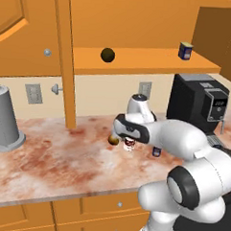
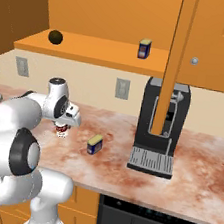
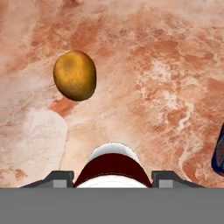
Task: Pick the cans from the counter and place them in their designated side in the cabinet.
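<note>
Hand view, bottom centre: gripper (image 3: 112, 178) closed around the red-and-white can (image 3: 112, 168) standing on the desk (image 3: 166, 65), presumably to lift it to the cabinet shelf (image 1: 139, 61), upper frame, where one blue can (image 1: 185, 50) sits.

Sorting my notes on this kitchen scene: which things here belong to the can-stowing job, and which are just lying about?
Job:
red-and-white can, between the gripper tips
blue can on counter
blue can on shelf
cabinet

Lying about:
yellow-brown ball
dark ball
coffee machine
grey cylinder
</note>
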{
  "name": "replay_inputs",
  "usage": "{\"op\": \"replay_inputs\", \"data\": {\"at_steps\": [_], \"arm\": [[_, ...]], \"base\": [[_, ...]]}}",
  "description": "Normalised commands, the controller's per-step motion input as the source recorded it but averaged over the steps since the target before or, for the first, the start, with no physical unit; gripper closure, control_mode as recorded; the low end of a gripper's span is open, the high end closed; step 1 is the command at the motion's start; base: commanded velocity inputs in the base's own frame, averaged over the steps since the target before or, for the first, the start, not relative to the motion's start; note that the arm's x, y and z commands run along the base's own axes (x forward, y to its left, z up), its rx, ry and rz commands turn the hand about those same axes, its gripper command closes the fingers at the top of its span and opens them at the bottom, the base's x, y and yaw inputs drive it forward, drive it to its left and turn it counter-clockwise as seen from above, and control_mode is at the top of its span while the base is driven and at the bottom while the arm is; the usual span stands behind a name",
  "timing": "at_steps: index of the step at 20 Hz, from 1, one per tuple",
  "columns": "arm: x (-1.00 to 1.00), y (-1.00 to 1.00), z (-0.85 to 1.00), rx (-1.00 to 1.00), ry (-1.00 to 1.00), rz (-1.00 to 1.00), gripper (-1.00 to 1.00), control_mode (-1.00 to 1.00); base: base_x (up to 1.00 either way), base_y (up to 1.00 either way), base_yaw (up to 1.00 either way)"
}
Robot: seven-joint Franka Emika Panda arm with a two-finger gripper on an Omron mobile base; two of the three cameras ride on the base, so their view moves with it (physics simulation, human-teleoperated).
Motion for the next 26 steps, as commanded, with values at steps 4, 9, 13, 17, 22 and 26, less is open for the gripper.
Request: {"op": "replay_inputs", "data": {"at_steps": [4,9,13,17,22,26], "arm": [[-0.22,-0.27,0.54,0.0,-0.13,0.0,1.0,-1.0],[-0.11,-0.26,0.53,0.0,-0.12,0.0,1.0,-1.0],[-0.07,-0.28,0.54,0.0,-0.08,0.0,1.0,-1.0],[-0.03,-0.25,0.53,0.0,-0.05,0.0,1.0,-1.0],[0.0,-0.23,0.48,0.0,-0.04,0.0,1.0,-1.0],[-0.02,-0.24,0.47,0.0,-0.03,0.0,1.0,-1.0]], "base": [[0.0,0.0,0.0],[0.0,0.0,0.0],[0.0,0.0,0.0],[0.0,0.0,0.0],[0.0,0.0,0.0],[0.0,0.0,0.0]]}}
